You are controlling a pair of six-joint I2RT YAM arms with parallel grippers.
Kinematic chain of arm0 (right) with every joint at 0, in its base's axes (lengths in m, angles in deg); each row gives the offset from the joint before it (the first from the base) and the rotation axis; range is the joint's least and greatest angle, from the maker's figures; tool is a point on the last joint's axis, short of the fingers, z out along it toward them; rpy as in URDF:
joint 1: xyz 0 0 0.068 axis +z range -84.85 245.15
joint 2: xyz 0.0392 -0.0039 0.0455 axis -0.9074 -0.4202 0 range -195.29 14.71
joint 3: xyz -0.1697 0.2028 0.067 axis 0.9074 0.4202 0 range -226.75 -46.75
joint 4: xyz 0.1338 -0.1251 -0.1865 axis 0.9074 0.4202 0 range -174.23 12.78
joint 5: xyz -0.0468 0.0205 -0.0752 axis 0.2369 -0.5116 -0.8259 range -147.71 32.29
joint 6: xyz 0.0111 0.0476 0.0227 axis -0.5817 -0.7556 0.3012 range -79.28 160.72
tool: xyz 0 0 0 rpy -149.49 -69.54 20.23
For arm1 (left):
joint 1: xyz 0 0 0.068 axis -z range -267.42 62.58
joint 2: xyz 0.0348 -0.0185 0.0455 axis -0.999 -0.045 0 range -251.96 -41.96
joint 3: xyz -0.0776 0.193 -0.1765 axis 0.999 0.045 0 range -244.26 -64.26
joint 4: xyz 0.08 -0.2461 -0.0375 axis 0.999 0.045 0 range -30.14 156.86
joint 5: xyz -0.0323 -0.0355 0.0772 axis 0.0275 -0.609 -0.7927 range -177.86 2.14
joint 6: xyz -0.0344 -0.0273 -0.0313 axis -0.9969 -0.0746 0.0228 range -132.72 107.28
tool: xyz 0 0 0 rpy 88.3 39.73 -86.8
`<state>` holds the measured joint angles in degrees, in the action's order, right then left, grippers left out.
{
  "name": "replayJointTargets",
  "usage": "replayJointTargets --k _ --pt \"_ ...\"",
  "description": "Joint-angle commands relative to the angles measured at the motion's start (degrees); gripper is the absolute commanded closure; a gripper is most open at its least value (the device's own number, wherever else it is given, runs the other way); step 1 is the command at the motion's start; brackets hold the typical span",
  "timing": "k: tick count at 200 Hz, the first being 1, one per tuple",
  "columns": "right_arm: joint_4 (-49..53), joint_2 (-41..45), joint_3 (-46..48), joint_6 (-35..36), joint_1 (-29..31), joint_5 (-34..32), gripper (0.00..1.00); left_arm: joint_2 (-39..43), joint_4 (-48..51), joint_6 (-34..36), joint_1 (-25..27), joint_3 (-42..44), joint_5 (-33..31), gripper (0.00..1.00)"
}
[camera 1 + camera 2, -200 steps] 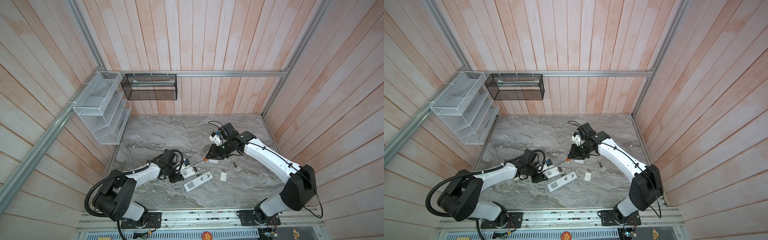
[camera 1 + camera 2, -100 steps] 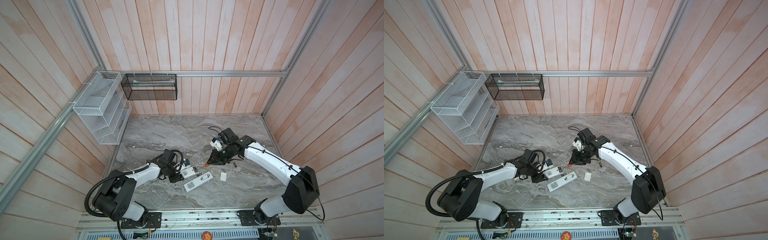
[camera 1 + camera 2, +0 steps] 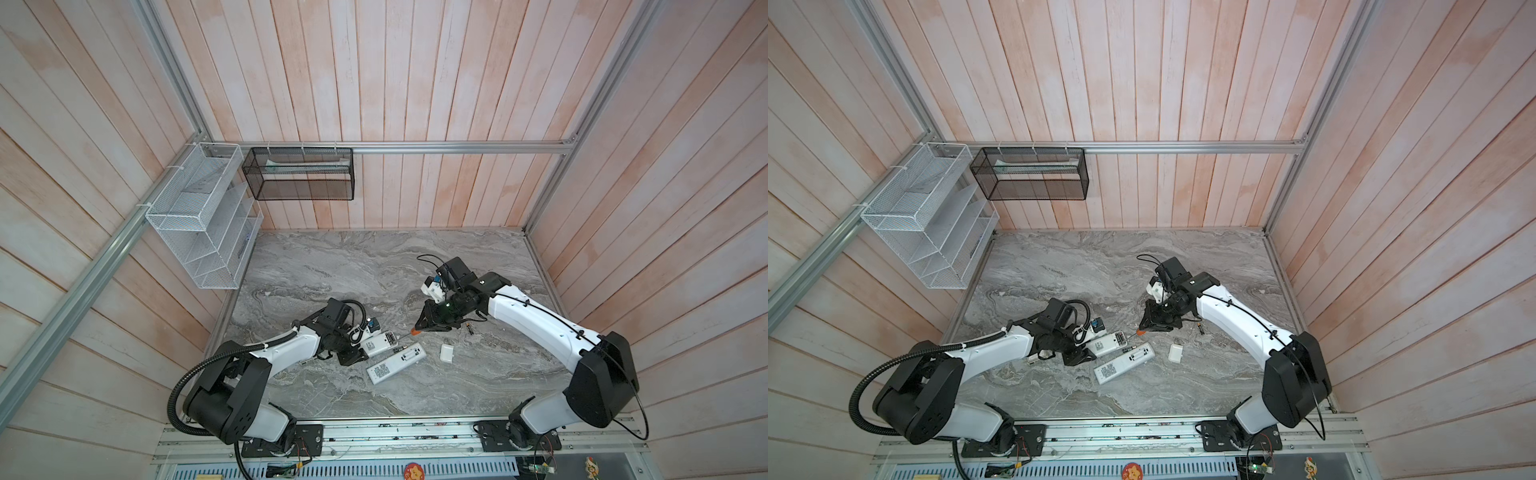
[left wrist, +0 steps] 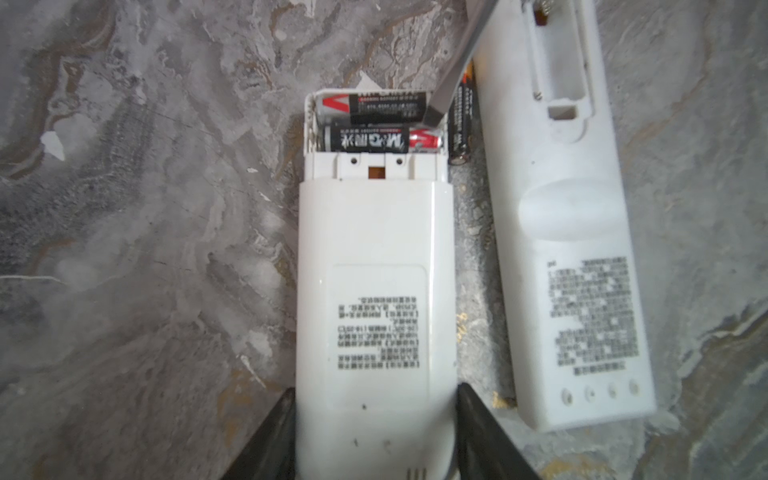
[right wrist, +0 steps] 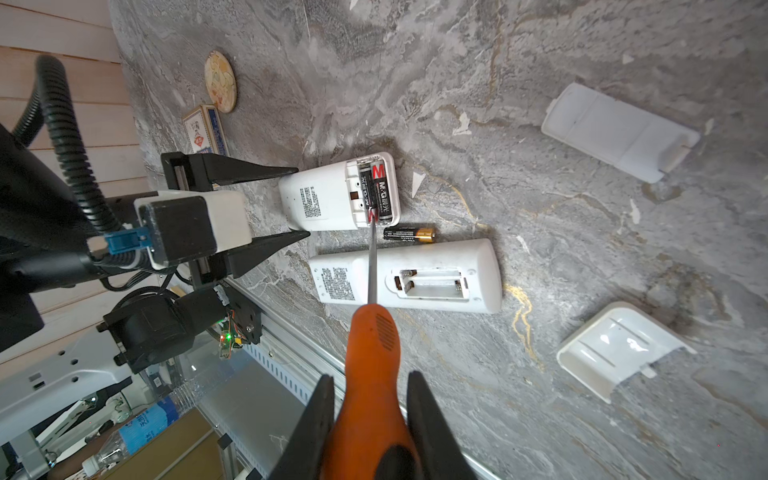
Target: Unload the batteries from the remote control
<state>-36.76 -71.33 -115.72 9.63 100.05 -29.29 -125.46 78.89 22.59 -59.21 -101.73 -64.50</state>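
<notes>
My left gripper [image 4: 376,395] is shut on the short white remote control [image 4: 374,257], which lies back up on the marble. Its compartment is uncovered and holds two batteries [image 4: 370,124], black and red. Another battery [image 5: 409,235] lies loose between this remote and a longer white remote [image 5: 407,276] whose compartment is empty. My right gripper [image 5: 370,378] is shut on the orange-handled screwdriver [image 5: 370,353]. The blade tip [image 4: 436,114] rests at the end of the batteries, at the compartment's edge. In both top views the two grippers [image 3: 353,355] [image 3: 1152,322] face each other across the remotes.
Two white battery covers [image 5: 615,129] [image 5: 615,345] lie to the right of the remotes. A round coaster [image 5: 220,81] and a small card box [image 5: 205,129] sit by the left wall. Wire baskets [image 3: 199,216] [image 3: 299,172] hang on the walls. A metal rail [image 3: 374,432] runs along the table's front.
My right arm has come down and forward with the screwdriver, bringing its tip to the short remote. My left arm and both remotes have stayed put.
</notes>
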Motion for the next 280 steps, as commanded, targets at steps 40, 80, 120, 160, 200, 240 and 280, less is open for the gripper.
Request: replayJointTargets --k 40,80,120,160,200,240,280 --pt "0.44 -0.60 0.77 -0.02 -0.70 -1.04 0.86 0.84 -1.01 0.41 0.28 0.47 1.08 0.53" --pt "0.35 -1.58 0.33 0.46 -1.39 -1.00 0.86 0.69 -0.86 0.48 0.39 0.43 1.08 0.53" --pt "-0.22 -2.02 0.27 0.59 -1.86 -1.02 0.86 0.46 -0.81 0.55 0.36 0.47 0.90 0.53" --pt "-0.12 -2.04 0.30 0.51 -1.93 -1.01 0.86 0.27 -0.90 0.57 0.35 0.53 0.82 0.53" --pt "0.33 -0.75 0.77 0.09 -1.93 -1.09 0.86 -0.22 -0.83 0.61 0.36 0.30 0.99 0.53" --pt "0.72 1.73 2.25 -0.33 -1.91 -0.54 0.86 -0.19 -0.66 0.63 0.34 0.45 0.74 0.53" --pt "1.14 3.57 3.96 -0.60 -1.90 -0.31 0.86 -0.08 -0.53 0.73 0.36 0.56 0.22 0.53"
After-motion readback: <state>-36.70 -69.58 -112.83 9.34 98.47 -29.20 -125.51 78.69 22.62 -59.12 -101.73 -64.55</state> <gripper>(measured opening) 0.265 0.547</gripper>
